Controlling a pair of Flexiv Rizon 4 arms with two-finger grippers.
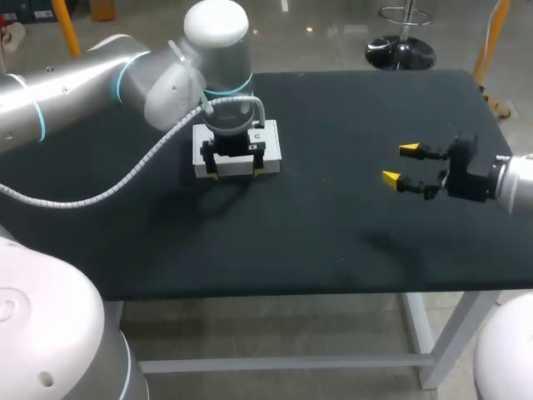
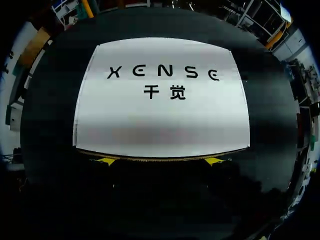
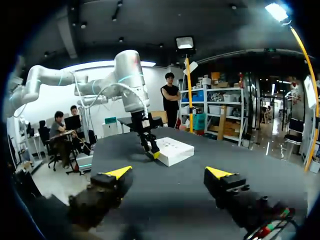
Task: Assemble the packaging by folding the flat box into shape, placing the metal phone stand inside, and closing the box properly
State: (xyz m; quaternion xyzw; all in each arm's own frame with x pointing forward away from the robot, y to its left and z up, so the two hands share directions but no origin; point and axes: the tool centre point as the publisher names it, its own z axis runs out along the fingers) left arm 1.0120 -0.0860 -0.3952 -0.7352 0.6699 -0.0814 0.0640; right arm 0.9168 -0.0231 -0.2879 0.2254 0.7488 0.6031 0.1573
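A white, closed-looking box [image 1: 271, 143] with dark print on its lid lies flat on the black table, left of the middle. My left gripper [image 1: 236, 173] points straight down at the box's front edge. It is open, with both yellow tips just outside that edge. In the left wrist view the box [image 2: 160, 100] lies right ahead of the left gripper [image 2: 160, 161], whose tips peek out from under the box's near edge. My right gripper [image 1: 400, 164] hovers open and holds nothing, well to the right of the box. The right wrist view shows the right gripper [image 3: 168, 173] facing the box [image 3: 174, 150]. No phone stand shows.
The black table [image 1: 333, 233] carries only the box. Its front edge runs across the head view below both grippers, and its far edge lies close behind the box. The left arm [image 1: 100, 83] stretches over the table's left side.
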